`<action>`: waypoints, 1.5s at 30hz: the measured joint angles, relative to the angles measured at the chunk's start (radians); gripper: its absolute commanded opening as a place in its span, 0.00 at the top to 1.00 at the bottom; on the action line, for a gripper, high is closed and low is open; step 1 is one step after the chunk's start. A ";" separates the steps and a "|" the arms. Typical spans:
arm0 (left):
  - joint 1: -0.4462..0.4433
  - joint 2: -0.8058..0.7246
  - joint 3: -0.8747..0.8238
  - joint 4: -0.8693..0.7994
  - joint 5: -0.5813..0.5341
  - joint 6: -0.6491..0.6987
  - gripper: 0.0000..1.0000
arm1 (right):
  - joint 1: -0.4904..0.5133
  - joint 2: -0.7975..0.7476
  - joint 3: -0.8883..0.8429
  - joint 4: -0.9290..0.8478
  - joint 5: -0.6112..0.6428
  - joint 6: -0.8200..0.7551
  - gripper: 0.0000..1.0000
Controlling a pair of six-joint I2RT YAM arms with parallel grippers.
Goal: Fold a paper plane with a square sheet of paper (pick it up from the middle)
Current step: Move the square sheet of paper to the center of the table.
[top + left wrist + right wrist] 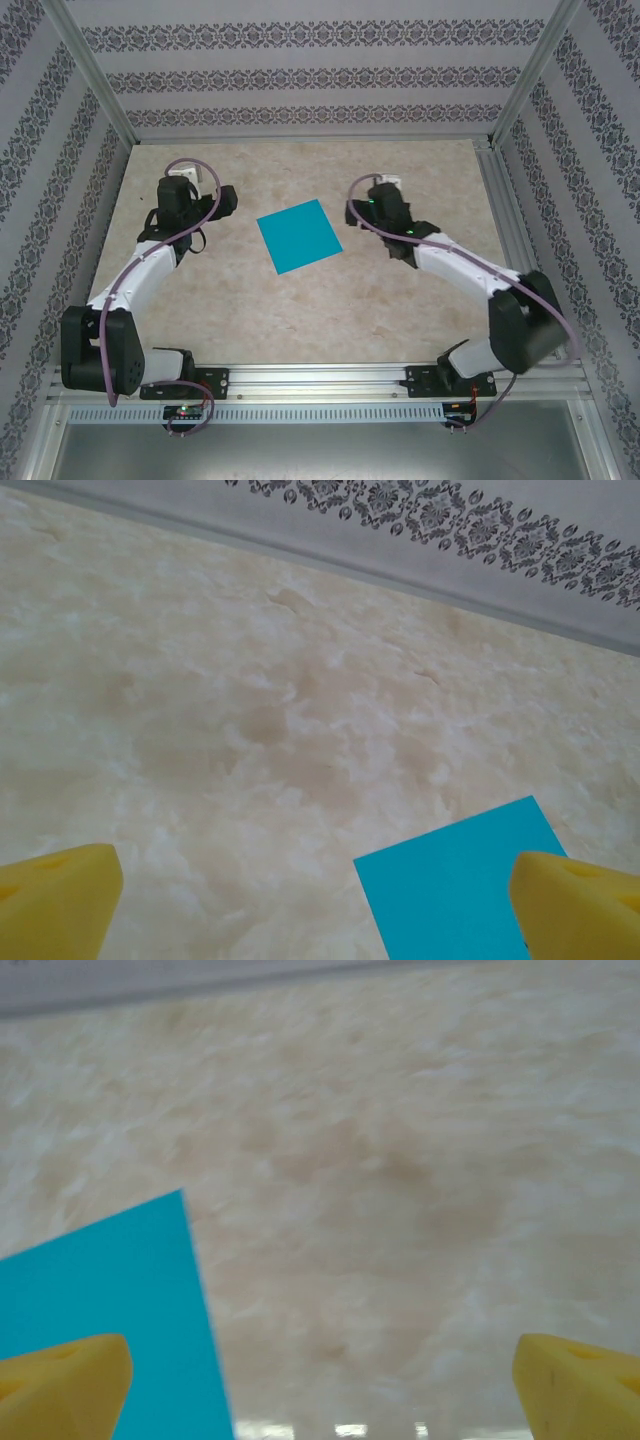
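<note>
The square sheet of paper (299, 235) is teal-blue and lies flat and unfolded in the middle of the beige table, slightly turned. My left gripper (229, 201) hovers just left of it, open, with nothing between its yellow fingertips (60, 900). A corner of the sheet (460, 885) shows by the right fingertip in the left wrist view. My right gripper (368, 207) hangs just right of the paper, also open and empty. In the right wrist view the sheet (110, 1290) lies by the left yellow fingertip (65, 1385).
Patterned walls (300, 75) and metal frame posts (95, 75) enclose the table on three sides. A metal rail (320, 380) carrying both arm bases runs along the near edge. Bare tabletop (300, 310) lies between the paper and the rail.
</note>
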State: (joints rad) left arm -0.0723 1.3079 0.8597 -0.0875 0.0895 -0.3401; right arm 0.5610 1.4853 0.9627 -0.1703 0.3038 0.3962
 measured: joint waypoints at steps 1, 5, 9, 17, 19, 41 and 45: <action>0.000 -0.001 0.013 -0.022 0.000 -0.005 0.00 | 0.037 0.052 0.046 -0.025 0.001 0.003 0.02; 0.000 -0.006 0.059 -0.096 -0.009 -0.009 0.00 | 0.154 0.255 0.231 -0.114 0.001 0.002 0.02; 0.000 -0.021 0.071 -0.146 -0.031 -0.007 0.00 | 0.227 0.441 0.420 -0.214 -0.005 -0.002 0.02; 0.000 -0.023 0.071 -0.194 -0.057 -0.002 0.00 | 0.251 0.634 0.597 -0.344 -0.035 -0.004 0.02; 0.000 -0.023 0.071 -0.195 -0.061 -0.002 0.00 | 0.250 0.657 0.609 -0.362 -0.043 -0.004 0.02; 0.000 0.000 0.071 -0.195 -0.060 -0.001 0.00 | 0.240 0.377 0.134 -0.306 -0.089 0.131 0.02; 0.000 0.016 0.071 -0.194 -0.049 -0.002 0.00 | 0.229 0.307 0.087 -0.410 -0.101 0.160 0.02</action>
State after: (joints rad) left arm -0.0723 1.3239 0.9306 -0.2817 0.0406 -0.3420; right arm 0.7895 1.7927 1.0496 -0.5804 0.2024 0.5564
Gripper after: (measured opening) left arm 0.998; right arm 0.980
